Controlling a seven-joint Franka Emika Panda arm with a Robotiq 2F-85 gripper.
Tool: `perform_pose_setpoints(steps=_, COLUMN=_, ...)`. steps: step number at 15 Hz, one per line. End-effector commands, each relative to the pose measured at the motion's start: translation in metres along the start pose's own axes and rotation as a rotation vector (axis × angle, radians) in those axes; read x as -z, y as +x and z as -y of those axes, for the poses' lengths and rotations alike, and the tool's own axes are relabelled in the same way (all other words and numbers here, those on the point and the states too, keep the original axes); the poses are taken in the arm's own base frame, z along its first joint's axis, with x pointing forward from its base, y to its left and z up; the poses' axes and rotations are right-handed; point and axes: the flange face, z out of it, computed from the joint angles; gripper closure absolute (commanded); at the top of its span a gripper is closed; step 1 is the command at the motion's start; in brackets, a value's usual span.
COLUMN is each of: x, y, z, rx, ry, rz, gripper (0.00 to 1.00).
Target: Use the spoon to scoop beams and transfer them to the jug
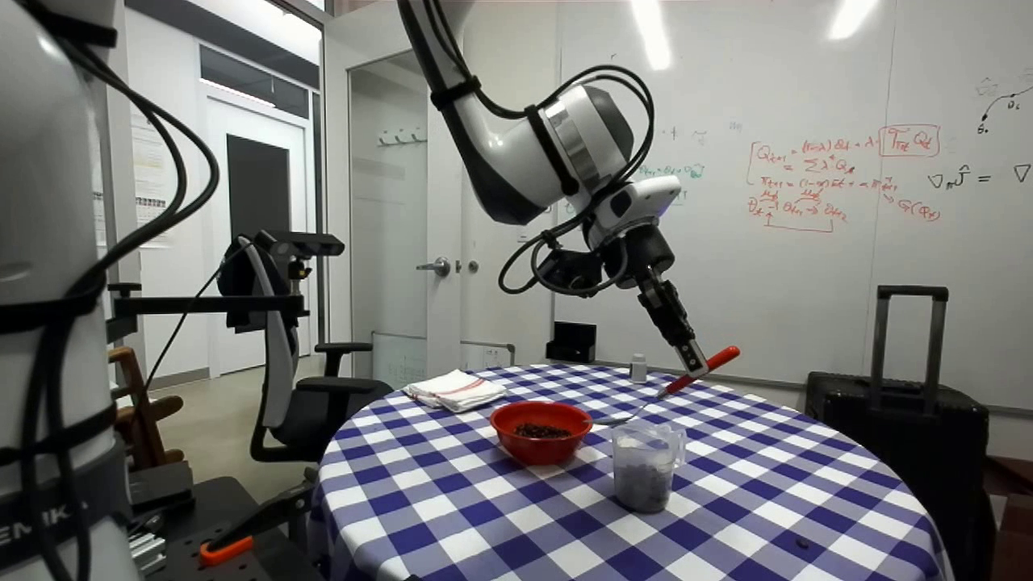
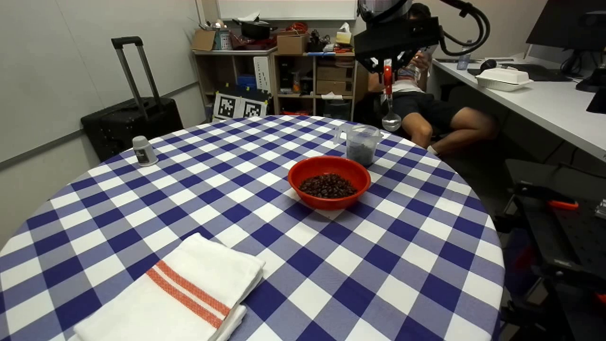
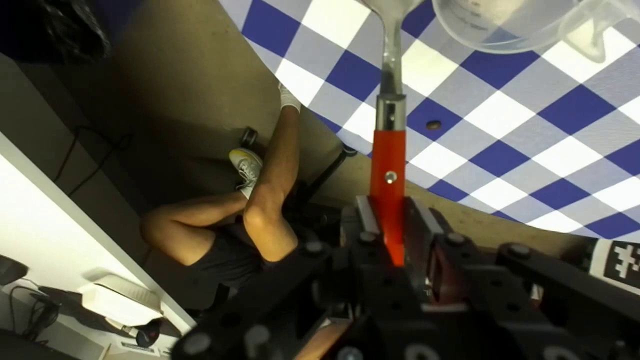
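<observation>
My gripper point(image 1: 692, 361) is shut on the red handle of the spoon point(image 1: 718, 359), also in the wrist view point(image 3: 388, 160). The spoon slants down, its metal bowl point(image 2: 391, 121) held above the table beside the translucent jug point(image 2: 362, 147). I see no beans on the part of the spoon's bowl that shows; the wrist view cuts it off. The jug point(image 1: 643, 476) stands upright, its lower part dark with contents. Its rim and handle show in the wrist view point(image 3: 500, 37). The red bowl point(image 2: 331, 203) next to it holds dark beans point(image 2: 327, 185).
A loose bean point(image 3: 433, 125) lies on the checked tablecloth near the table edge. A folded white towel point(image 2: 189, 293) and a small grey shaker point(image 2: 144, 151) stand farther off on the table. A person point(image 2: 416, 109) sits beyond the table edge, near the spoon side.
</observation>
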Motion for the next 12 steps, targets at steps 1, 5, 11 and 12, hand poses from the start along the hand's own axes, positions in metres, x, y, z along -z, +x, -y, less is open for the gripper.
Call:
perform_pose_setpoints(steps=1, x=-0.009, y=0.012, z=-0.019, rx=-0.071, ry=-0.038, rz=0.135, gripper=0.91)
perform_pose_setpoints(steps=5, x=-0.03, y=0.0, z=-0.03, rx=-0.215, ry=-0.056, rz=0.349, gripper=0.91)
perform_pose_setpoints(steps=11, x=-0.069, y=-0.027, z=-0.055, rx=-0.361, ry=-0.119, rz=0.598, gripper=0.92)
perform_pose_setpoints(steps=12, x=-0.076, y=-0.031, z=-0.058, rx=-0.366, ry=-0.125, rz=0.613, gripper=0.92)
